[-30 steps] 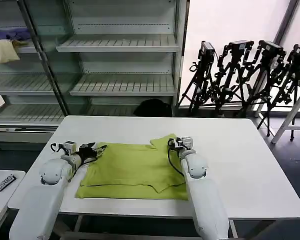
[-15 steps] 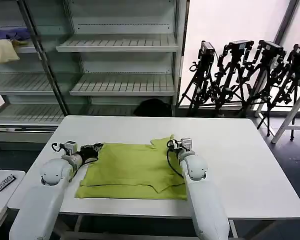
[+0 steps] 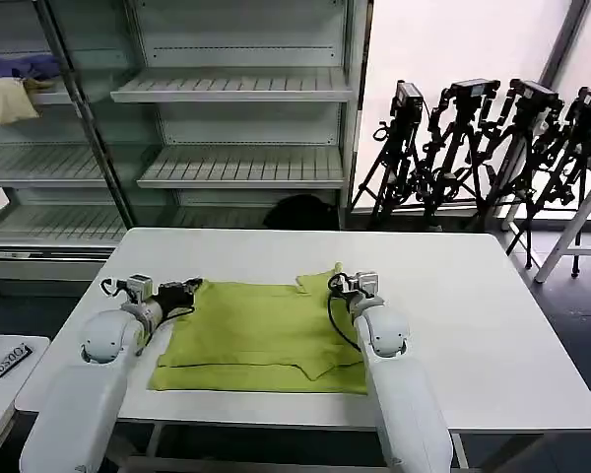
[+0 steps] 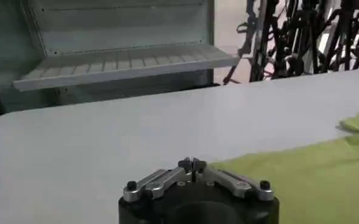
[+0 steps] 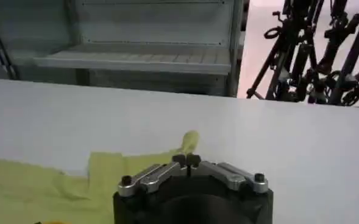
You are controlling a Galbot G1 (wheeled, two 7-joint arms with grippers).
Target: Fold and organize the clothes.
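Note:
The lime yellow-green T-shirt [image 3: 261, 335] lies partly folded on the white table [image 3: 492, 325], plain side up, with a loose flap at its near right. My left gripper [image 3: 195, 289] is shut at the shirt's far left corner; in the left wrist view the closed tips [image 4: 192, 163] meet the green fabric's [image 4: 301, 176] edge. My right gripper [image 3: 337, 285] is shut on the far right corner, where the cloth rises in a small peak. The right wrist view shows that gripper [image 5: 186, 159] with a tuft of shirt [image 5: 190, 141] just beyond the tips.
Metal shelves [image 3: 236, 168] stand behind the table, with a pale yellow cloth [image 3: 8, 99] and a purple cloth [image 3: 20, 67] on the upper left shelf. Camera tripods [image 3: 483, 148] stand at the back right. A low side table [image 3: 5, 360] sits to the left.
Both grippers have risen slightly, and the left one has shifted slightly outward. The shirt's far edge has drawn a little tauter and its near edge has stayed about where it was.

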